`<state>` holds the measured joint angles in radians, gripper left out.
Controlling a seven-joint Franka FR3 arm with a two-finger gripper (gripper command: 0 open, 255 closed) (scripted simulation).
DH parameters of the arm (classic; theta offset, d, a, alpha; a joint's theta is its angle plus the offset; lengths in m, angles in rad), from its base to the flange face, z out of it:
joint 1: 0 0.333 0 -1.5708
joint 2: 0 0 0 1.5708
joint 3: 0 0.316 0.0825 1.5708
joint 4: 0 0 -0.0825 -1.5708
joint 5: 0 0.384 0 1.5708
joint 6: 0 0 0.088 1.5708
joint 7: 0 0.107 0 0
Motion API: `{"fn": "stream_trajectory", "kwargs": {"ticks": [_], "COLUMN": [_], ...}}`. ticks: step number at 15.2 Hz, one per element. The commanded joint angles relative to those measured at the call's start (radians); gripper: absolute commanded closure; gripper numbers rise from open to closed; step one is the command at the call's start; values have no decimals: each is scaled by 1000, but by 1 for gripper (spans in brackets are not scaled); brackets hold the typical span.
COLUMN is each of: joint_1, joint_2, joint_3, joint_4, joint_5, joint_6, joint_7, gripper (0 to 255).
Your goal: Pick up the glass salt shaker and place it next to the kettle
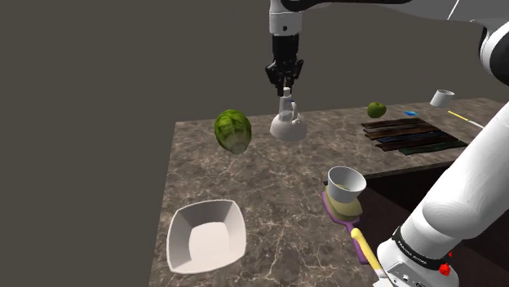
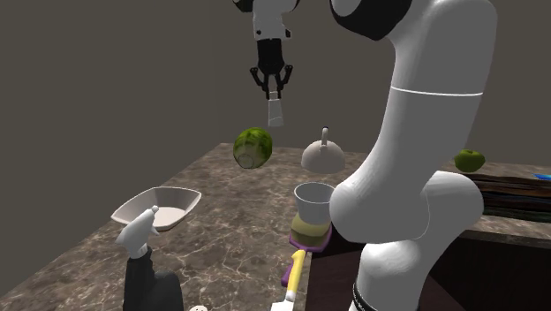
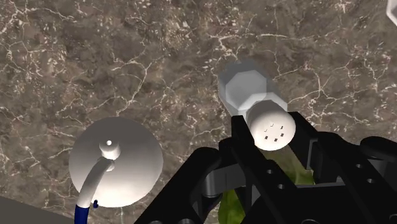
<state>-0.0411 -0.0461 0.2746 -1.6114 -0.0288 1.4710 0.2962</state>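
Salt shaker (image 3: 257,105), faceted, perforated white cap, pinched in black hand (image 2: 275,91) near domed kettle (image 3: 116,162)

Your white arm (image 1: 457,192) rises from the shoulder view's lower right, arches high overhead and reaches to the far side, where the wrist points straight down. Your gripper (image 1: 285,86) hangs in the air with its black fingers (image 3: 321,156) turned downward. They are closed around the capped top end of the salt shaker (image 2: 275,110), which hangs upright beneath them. In the second exterior view your arm's thick elbow section (image 2: 424,177) stands near on the right.
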Motion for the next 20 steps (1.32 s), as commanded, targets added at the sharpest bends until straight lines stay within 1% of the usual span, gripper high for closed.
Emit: {"fn": "stream_trajectory", "kwargs": {"ticks": [1, 7, 20], "joint_1": [-22, -81, -85], "joint_2": [20, 102, 69], "joint_3": [-23, -83, -86], "joint_4": [20, 117, -100], "joint_5": [-11, -39, -33], "joint_6": [0, -10, 175], "joint_7": [-46, -167, -162], "gripper": [255, 255, 255]}}
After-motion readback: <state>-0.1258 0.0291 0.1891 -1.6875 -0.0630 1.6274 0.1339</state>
